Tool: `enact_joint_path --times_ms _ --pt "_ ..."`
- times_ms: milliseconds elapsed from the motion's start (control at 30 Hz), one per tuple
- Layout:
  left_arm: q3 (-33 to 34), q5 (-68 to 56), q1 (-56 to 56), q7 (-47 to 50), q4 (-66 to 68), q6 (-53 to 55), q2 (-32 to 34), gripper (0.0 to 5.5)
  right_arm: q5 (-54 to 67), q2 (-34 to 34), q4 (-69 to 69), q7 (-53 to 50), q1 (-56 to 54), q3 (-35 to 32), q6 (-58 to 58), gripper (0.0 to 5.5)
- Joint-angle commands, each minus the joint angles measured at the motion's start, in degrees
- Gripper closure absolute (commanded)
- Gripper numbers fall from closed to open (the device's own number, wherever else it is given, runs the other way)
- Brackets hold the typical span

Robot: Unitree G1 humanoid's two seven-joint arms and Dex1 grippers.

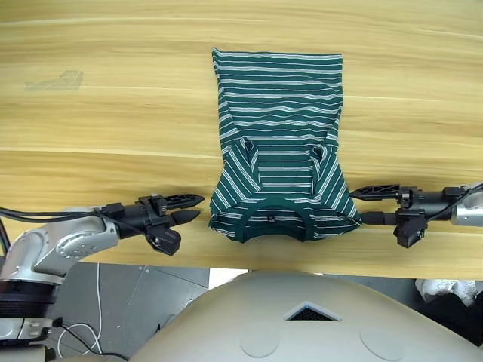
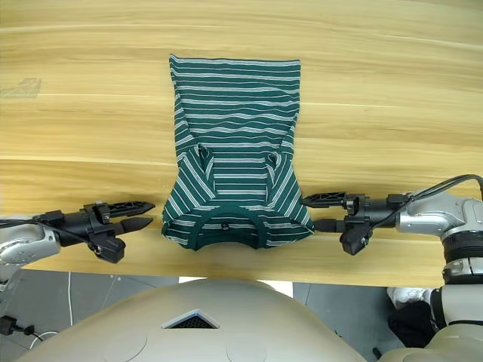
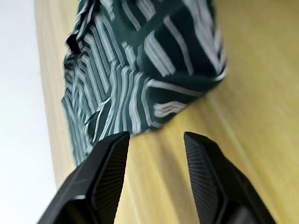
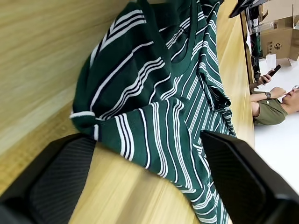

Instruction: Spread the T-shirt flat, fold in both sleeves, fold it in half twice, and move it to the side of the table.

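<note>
Left hand (image 1: 198, 207): I held it open, empty, just beside the collar end of the striped T-shirt (image 1: 278, 143); right hand (image 1: 356, 205) likewise, opposite. It lay flat on the worktop (image 1: 113, 113), sleeves in. Next, I judged: pinch near corners, fold toward far hem.

Both arms are stretched out low and slanting down, coming in from either side so the tips point at each other. The left pincer (image 1: 195, 207) has its fingers parted a bit, gripping nothing. The right pincer (image 1: 358, 206) is spread wider, also not clamped on anything. The wrists look clearly tilted, not flat.
</note>
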Motion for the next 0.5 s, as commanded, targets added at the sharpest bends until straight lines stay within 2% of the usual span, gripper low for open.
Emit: enact_joint_path --times_ms 33,267,500 --pt "-4.5 1.0 -3.4 -0.5 1.0 0.2 -1.2 3.32 -2.5 0.7 1.4 -0.2 -0.9 2.5 1.8 1.41" --pt "-7.6 1.5 -5.2 0.6 2.0 0.7 -1.3 3.32 -2.9 0.4 1.4 -2.2 -1.4 4.3 2.6 1.41" --pt "-9.1 2.2 -5.9 1.7 2.4 1.0 -0.8 3.32 -3.7 0.4 1.2 -4.3 -1.3 5.3 3.6 2.74"
